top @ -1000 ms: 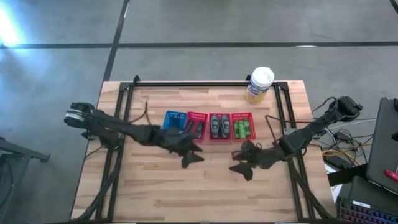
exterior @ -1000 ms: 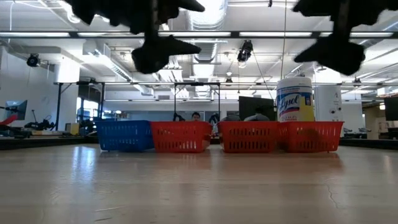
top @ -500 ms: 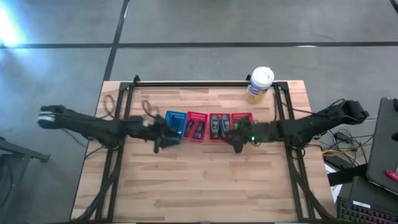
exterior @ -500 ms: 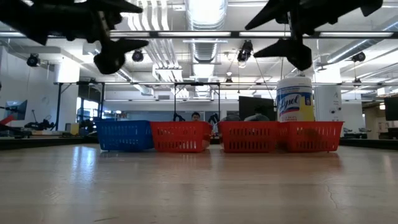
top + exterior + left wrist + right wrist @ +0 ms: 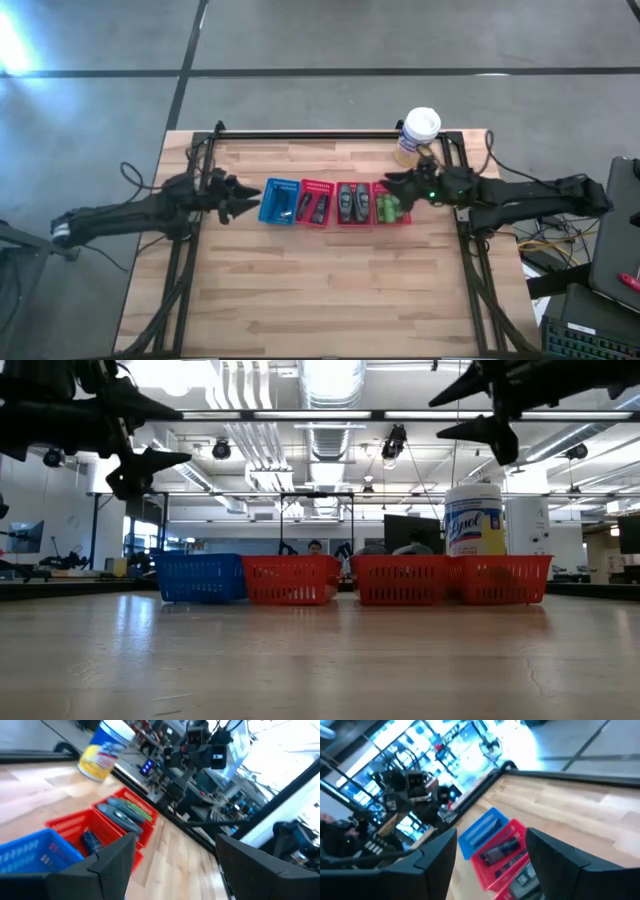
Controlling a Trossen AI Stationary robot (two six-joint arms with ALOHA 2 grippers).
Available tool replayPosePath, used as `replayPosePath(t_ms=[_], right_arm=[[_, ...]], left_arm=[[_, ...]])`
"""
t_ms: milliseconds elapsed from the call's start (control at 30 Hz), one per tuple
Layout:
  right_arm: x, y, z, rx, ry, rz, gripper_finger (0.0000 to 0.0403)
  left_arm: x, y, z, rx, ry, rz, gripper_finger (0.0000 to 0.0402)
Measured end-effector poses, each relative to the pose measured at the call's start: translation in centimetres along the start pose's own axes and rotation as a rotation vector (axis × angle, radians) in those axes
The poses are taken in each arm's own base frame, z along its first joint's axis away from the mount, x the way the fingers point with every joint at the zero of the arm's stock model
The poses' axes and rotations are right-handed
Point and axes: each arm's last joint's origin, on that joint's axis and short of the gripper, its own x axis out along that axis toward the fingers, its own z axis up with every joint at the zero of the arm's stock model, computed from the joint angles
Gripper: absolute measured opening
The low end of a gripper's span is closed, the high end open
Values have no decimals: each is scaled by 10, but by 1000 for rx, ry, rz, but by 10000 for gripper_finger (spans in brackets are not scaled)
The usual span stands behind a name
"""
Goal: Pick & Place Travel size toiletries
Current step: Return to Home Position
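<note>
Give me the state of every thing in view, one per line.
Left end effector: open, empty, raised.
Right end effector: open, empty, raised.
Blue basket: upright, contents unclear.
Dark packets: lying in the left red basket.
Grey oval pieces: lying in the middle red basket.
Green bottles: lying in the right red basket.
Canister: upright, lid on.

Left arm (image 5: 130, 212) and right arm (image 5: 520, 196) — slim, black, trailing thin cables (image 5: 131, 176).
</note>
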Motion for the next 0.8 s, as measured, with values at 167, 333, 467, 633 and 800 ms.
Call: replayPosePath(t_ms=[167,333,467,633,800], right_arm=[[-19,-21,-13,-7,-16,19,225],[-26,-50,-39,44,4,-24,222],[-30,-69,-56,125,-10,-66,219],[-33,-86,-74,214,20,-72,225],[-33,-102,-91,297,57,-112,239]], left_arm=[[-8,4,-3,-11,-4,26,280],[-12,10,-12,-52,54,64,280],[-13,16,-20,-59,57,82,280],[-12,26,-32,-132,97,120,280],[-12,34,-42,-135,113,143,280]])
